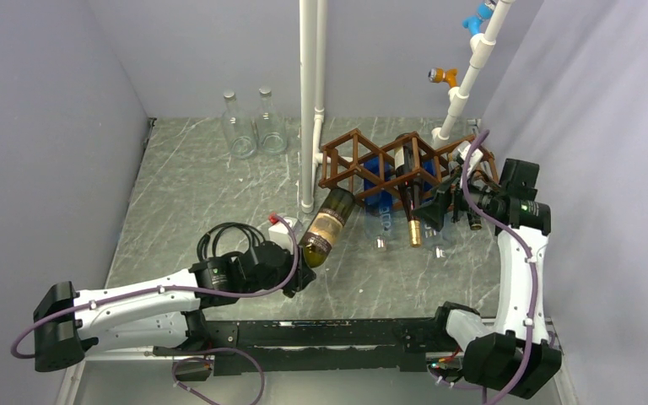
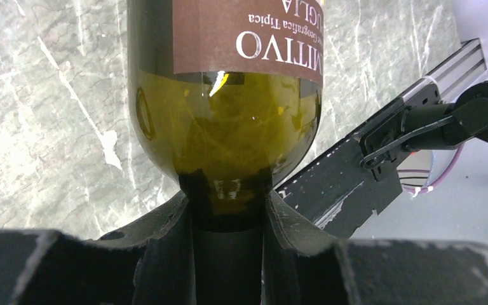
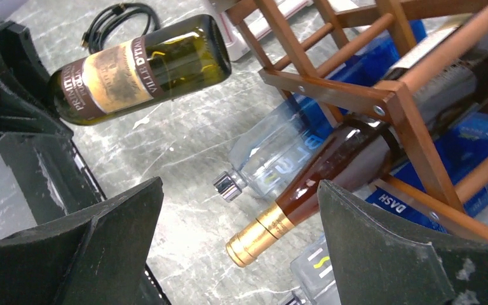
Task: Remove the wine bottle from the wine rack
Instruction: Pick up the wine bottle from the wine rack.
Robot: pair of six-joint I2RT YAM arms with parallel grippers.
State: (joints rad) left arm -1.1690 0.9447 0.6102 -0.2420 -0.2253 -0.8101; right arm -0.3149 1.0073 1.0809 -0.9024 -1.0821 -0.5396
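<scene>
Nearly level left arm (image 1: pixel 143 299) with wine bottle (image 1: pixel 327 226)

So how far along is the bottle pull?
Done: green wine bottle is out of the wine rack. In hand: left hand shut on its neck. Left: likely pass it to the right hand. Right hand open by a gold-capped bottle lying in the rack.

Grey marbled tabletop (image 1: pixel 186 194), two clear glass bottles (image 1: pixel 241 135) upright near its far edge, white pipe post (image 1: pixel 307 169) beside them, brown wine rack (image 1: pixel 363 160) toward the far right corner, a clear bottle (image 3: pixel 273 155) seemingly lying before it, black cable coil (image 1: pixel 224 239) nearer the near edge.
</scene>
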